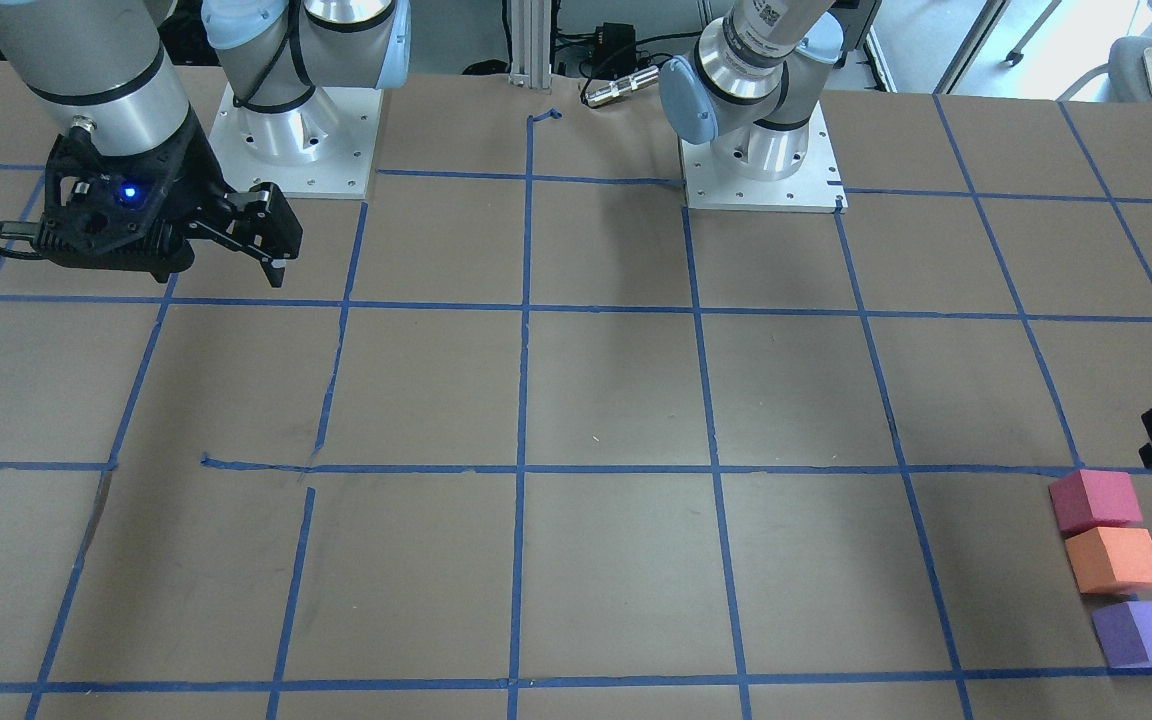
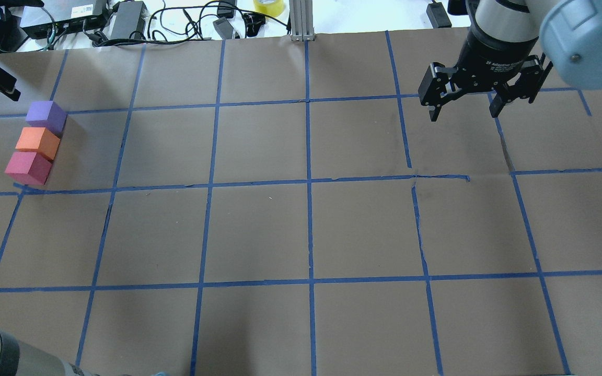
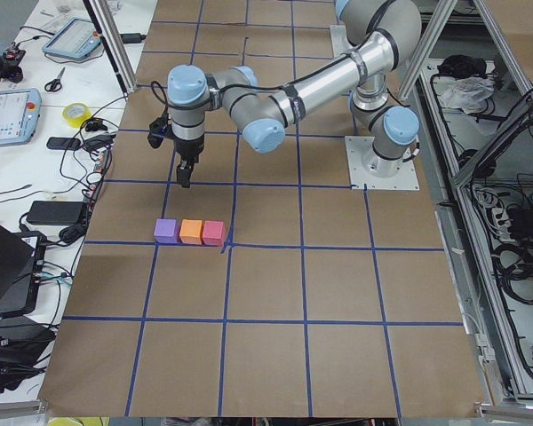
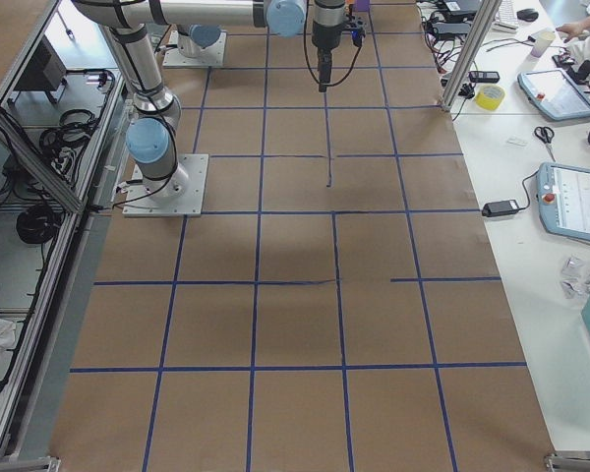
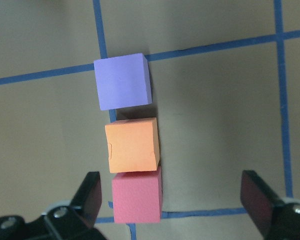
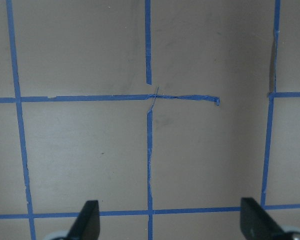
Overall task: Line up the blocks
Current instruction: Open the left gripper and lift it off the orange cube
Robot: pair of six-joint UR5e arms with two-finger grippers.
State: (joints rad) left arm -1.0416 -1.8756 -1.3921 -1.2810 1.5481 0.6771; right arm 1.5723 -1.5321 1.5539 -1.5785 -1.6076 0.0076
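blocks in 3 colours sat in a short row at the robot's left end of the table [image 2: 259, 230], along a line of the blue tape grid [image 2: 309, 183]. they were the purple block [image 5: 123, 81], the orange block [image 5: 132, 145] and the pinkish-red block [image 5: 137, 195], whose outer edge met a line of that grid. orange and pinkish-red touched. purple lay just beside orange with a sliver of shadow between them, and the row ran slightly staggered. the left gripper [image 5: 172, 200] hung above the table by the pinkish-red end, its jaws spread wide with nothing gripped, clear of all 3, likely so the row would not be nudged. the right gripper [image 2: 464, 110], equally wide and empty, hovered over bare table well apart at the other end, apparently parked out of the way. judged from the layout, the line looked finished, bar perhaps squaring up the purple block.
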